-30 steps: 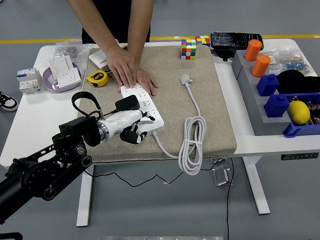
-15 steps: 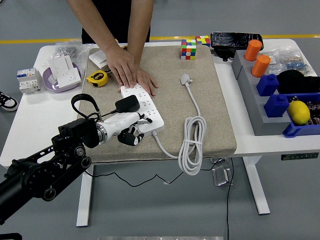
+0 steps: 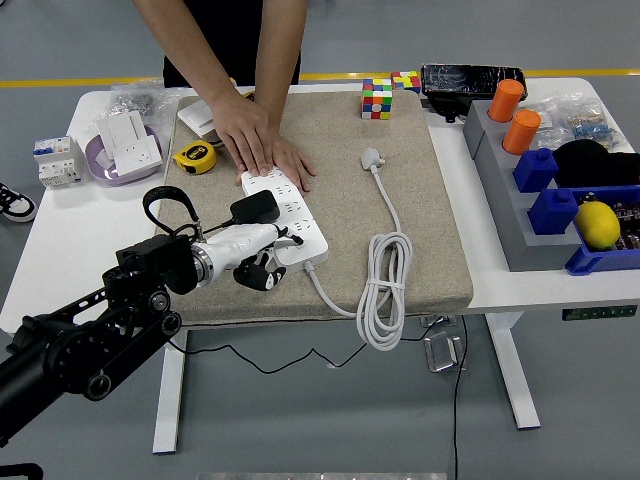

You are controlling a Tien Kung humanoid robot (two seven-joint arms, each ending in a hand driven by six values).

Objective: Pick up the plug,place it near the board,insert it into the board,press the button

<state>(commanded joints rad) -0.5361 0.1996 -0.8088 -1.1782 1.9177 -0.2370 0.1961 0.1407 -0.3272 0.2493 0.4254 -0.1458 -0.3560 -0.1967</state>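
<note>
We see the left hand (image 3: 255, 255) reaching in at the near left end of the white board (image 3: 288, 217), its fingers (image 3: 283, 235) mostly curled and one fingertip on top of the board's near end; whether they grip anything we cannot tell. A black plug (image 3: 254, 208) sits on the board just beyond the hand, and a white plug (image 3: 372, 158) lies on the mat to the right of the board. A person's hands (image 3: 258, 143) press down on the board's far end, on the bench (image 3: 60, 235).
</note>
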